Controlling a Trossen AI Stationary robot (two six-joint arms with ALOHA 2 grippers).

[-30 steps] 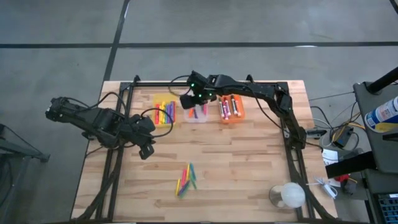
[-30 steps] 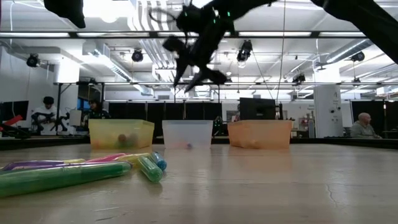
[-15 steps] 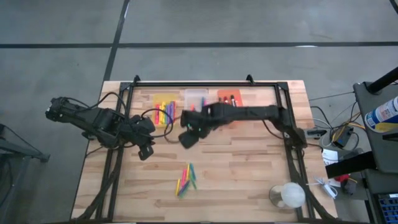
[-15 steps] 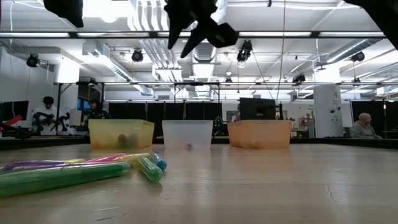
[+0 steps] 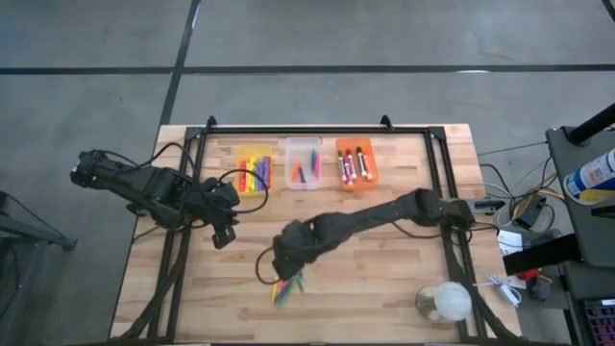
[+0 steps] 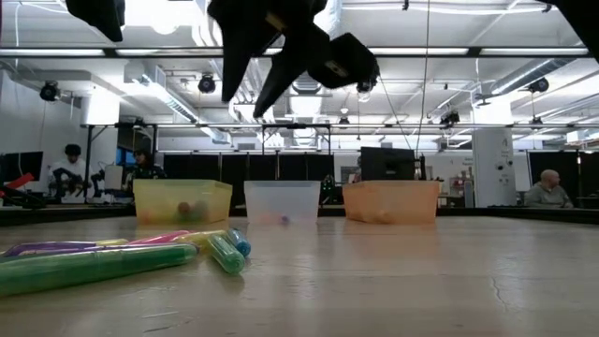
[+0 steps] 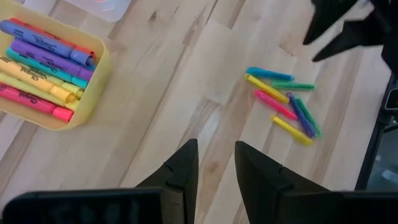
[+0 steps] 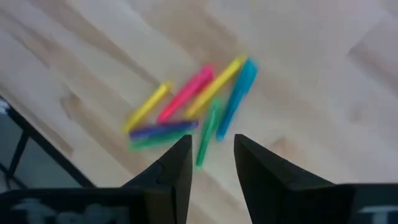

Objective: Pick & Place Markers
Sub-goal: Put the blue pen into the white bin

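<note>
Loose markers: a small heap of thin plastic markers [image 5: 287, 279] in yellow, pink, green, blue and purple lies on the pale wooden bench [image 5: 384, 279], near its front edge and left of its middle. They overlap like dropped sticks, so they read as the ones not yet sorted.

Right gripper: the right gripper [image 5: 282, 264] hangs just above the far side of that heap, its dark arm stretched across from the bench's right edge. In the right wrist view its two fingers [image 8: 174, 171] stand parted with nothing between them, the heap straight ahead. My judgement: it is placed to come down on one marker.

Left gripper: the left gripper [image 5: 223, 231] waits near the bench's left edge, well apart from the heap. Its fingers [image 7: 180, 174] are parted and empty.

Yellow bin: a small yellow plastic bin [image 5: 254, 170] at the back edge holds highlighter-style markers lying side by side.

Clear bin: a small clear plastic bin [image 5: 302, 165] beside it holds only a few markers.

Orange bin: a small orange plastic bin [image 5: 356, 164], rightmost of the row, holds white-bodied markers with dark and red caps; the bins seem to sort by kind.

Risk: the heap is tangled, so a grasp may catch two markers.
</note>
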